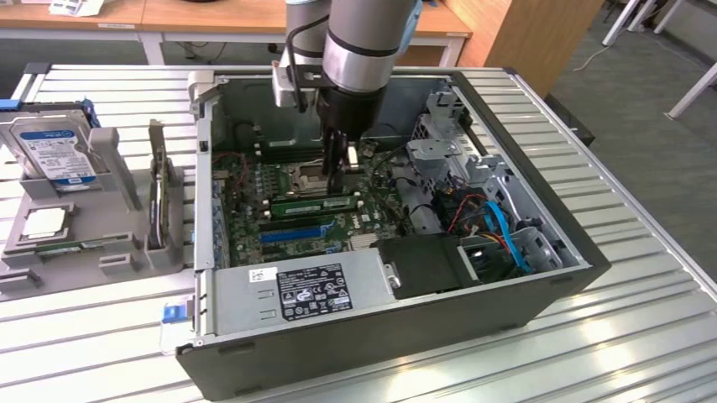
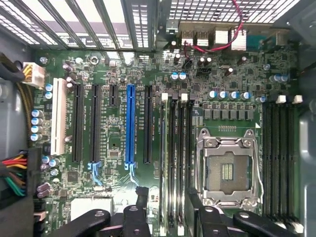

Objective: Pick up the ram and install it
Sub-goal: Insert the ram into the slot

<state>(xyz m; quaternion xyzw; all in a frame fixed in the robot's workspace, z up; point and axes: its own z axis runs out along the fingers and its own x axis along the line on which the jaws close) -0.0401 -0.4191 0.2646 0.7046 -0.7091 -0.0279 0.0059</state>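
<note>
**Pincer open right over the memory slots, ram sitting on the board**

Nearest us in the exterior view is the grey power supply [image 1: 297, 290] with its black label. A black shroud [image 1: 426, 264] and blue cables [image 1: 506, 239] crowd the exterior view's right side of the open case [image 1: 538, 294]. On the exterior view's left, a grey tray [image 1: 112, 260] holds a hard drive [image 1: 54, 155] and a square processor chip [image 1: 43, 222].

Farther in, the arm [image 1: 358, 50] drops straight down into the case, wrist vertical. The gripper [image 1: 336, 175] hangs with its fingers [image 2: 139, 197] spread, clamping nothing. The ram [image 1: 316, 204] stands on edge on the motherboard, just near of and below the fingertips; we can't tell if they touch. From the wrist, the fingers straddle black memory slots [image 2: 176, 143] beside the CPU socket [image 2: 226, 168].
</note>
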